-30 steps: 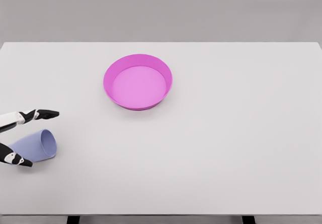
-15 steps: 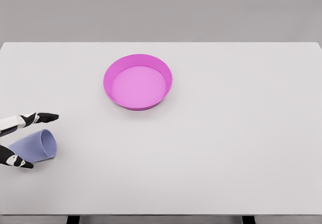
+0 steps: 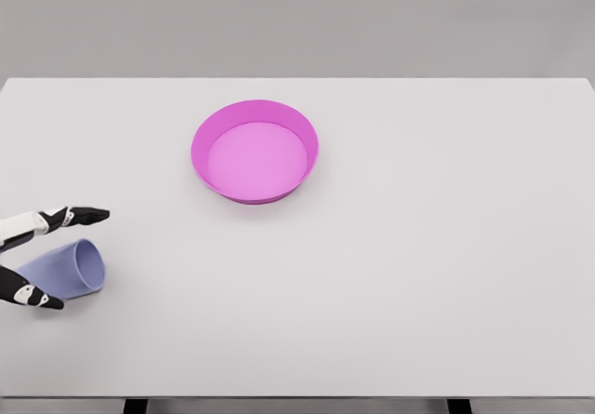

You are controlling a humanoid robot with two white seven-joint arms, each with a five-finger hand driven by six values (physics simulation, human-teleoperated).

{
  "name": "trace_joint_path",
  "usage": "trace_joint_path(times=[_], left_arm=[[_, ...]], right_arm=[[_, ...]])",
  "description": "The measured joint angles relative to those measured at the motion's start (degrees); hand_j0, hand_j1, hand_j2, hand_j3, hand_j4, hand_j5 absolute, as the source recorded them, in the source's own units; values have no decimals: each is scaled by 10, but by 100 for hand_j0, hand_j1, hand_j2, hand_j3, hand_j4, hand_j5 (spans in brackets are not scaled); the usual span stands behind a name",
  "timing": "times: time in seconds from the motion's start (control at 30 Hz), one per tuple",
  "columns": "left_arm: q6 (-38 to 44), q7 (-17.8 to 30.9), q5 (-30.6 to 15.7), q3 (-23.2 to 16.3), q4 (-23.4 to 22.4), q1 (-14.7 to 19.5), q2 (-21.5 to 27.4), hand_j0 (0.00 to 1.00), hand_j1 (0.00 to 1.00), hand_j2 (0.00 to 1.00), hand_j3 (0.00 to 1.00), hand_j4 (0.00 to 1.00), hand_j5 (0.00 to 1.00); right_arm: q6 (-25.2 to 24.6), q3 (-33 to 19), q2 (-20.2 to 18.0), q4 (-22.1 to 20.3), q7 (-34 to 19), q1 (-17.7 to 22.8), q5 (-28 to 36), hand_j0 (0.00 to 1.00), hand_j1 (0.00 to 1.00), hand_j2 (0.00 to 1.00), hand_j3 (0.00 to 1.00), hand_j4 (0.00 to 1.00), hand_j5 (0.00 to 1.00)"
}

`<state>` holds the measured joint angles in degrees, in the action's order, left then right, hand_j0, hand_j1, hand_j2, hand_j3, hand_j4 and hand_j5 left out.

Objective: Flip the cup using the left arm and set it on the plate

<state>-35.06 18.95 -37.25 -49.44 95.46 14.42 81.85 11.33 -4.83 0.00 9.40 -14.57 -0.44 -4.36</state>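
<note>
A pale lavender cup [image 3: 67, 269] lies on its side near the table's left edge, its open mouth facing right. My left hand [image 3: 58, 257] comes in from the left edge and straddles the cup. One finger [image 3: 79, 215] stretches out beyond the cup and another [image 3: 37, 299] lies on its near side. The fingers are spread and do not close on the cup. A magenta plate [image 3: 255, 151] with a raised rim sits at the table's centre back, well to the right of the cup. The right arm does not show.
The white table [image 3: 418, 274] ends in a front edge near the bottom of the picture, with dark legs below it. A grey wall stands behind.
The left hand has shifted very slightly around the cup. The cup and plate have stayed where they were.
</note>
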Motion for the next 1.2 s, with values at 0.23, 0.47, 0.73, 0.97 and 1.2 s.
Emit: trace_joint_path(times=[0.23,0.47,0.73,0.97,1.2], left_arm=[[0,0,-6,2,-22,-2,-13,100,100,100,100,100,100],[0,0,-1,2,-30,-8,-23,100,100,100,100,100,100],[0,0,1,3,-34,-11,-28,100,100,100,100,100,100],[0,0,1,5,-40,-12,-31,100,100,100,100,100,100],[0,0,1,6,-41,-14,-32,100,100,100,100,100,100]], right_arm=[[0,0,0,0,0,0,0,100,100,100,100,100,100],[0,0,0,0,0,0,0,100,100,100,100,100,100],[0,0,0,0,0,0,0,100,100,100,100,100,100],[0,0,0,0,0,0,0,100,100,100,100,100,100],[0,0,0,0,0,0,0,100,100,100,100,100,100]])
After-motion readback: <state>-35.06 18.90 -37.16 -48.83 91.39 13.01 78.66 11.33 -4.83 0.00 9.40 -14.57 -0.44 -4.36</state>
